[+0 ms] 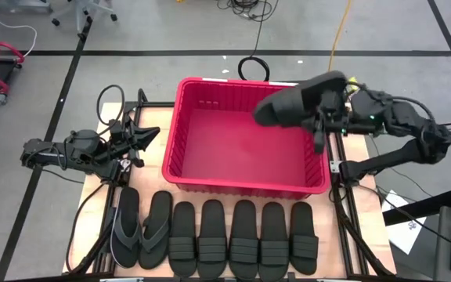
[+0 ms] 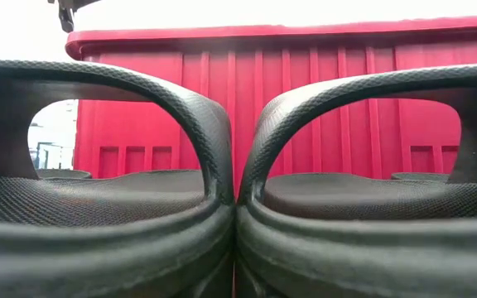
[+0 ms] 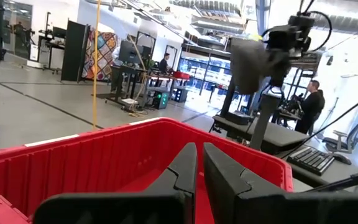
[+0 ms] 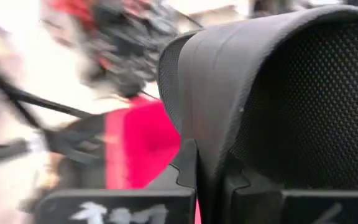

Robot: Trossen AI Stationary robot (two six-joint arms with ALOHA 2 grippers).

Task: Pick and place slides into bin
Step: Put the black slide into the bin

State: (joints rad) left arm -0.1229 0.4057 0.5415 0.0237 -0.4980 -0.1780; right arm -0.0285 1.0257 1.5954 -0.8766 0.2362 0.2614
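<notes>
Far left of the high view, middle height: left gripper [image 1: 149, 135] of the dark six-joint arm, parked just off the bin's left wall, fingers [image 3: 185, 168] pressed nearly together with only a thin slit between, clasping nothing. Lower left of the same view: two thin dark-grey thong flip-flops [image 1: 142, 229] lying side by side on the pale wooden table [image 1: 94, 210]. Along the bottom, running rightward from them: five flat black rubber slides with broad ribbed straps [image 1: 243, 238], in a tidy row just below the bin's near wall, neighbours touching or almost touching. Centre frame: large rectangular red plastic bin [image 1: 177, 141] with tapered walls and thick rim, floor bare red. Filling the low view: two of the ribbed slides [image 2: 106, 207] pressed edge to edge, red ribbed bin wall [image 2: 321, 99] right behind. Upper right of the high view: sixth black ribbed slide [image 1: 288, 103], lifted above the bin's far right corner, overhanging the rim. Right of it: right gripper [image 1: 320, 129], clenched on that slide, strap [image 4: 229, 93] pinched between the dark fingers [image 4: 185, 165] in the right wrist view.
</notes>
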